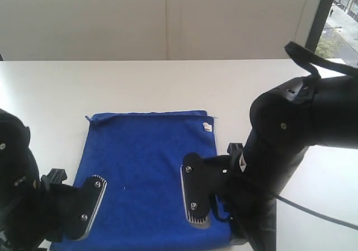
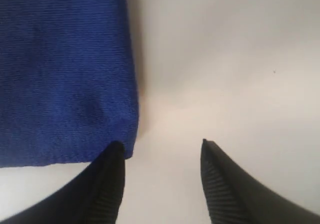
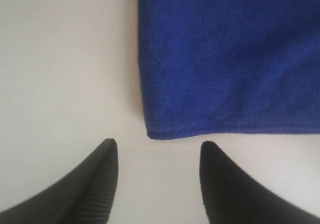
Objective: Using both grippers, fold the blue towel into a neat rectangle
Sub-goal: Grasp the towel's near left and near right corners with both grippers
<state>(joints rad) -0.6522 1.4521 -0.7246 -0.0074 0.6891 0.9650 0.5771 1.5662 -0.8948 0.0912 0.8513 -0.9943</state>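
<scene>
Table: I am working over a wide white table (image 1: 140, 83), its top lying flat, smooth and matt.

Blue towel: the blue towel (image 1: 148, 167) is lying flat on the table, nearer the table's near edge than its far edge. It is showing as a soft, roughly rectangular sheet of deep royal blue with a fine, fuzzy knit. Its edges are running nearly straight and its far left corner is puckering a little.

Right pincer: I am holding my right pincer (image 3: 158, 146) with its jaws standing apart and nothing between them. It is hanging just off a rounded towel corner, over bare table.

Left pincer: I am holding my left pincer (image 2: 160, 149) spread apart too, gripping nothing. One tip is sitting right at a towel corner, the other over bare table.

Fingers: my fingers (image 2: 107, 194) are tapering to thin black points, with fine ribbing on their inner faces.

Plates: the black plates (image 1: 193, 198) are showing rounded ends with two screws each.

Tag: a small white tag (image 1: 207, 126) is lying at the towel's far right corner.
</scene>
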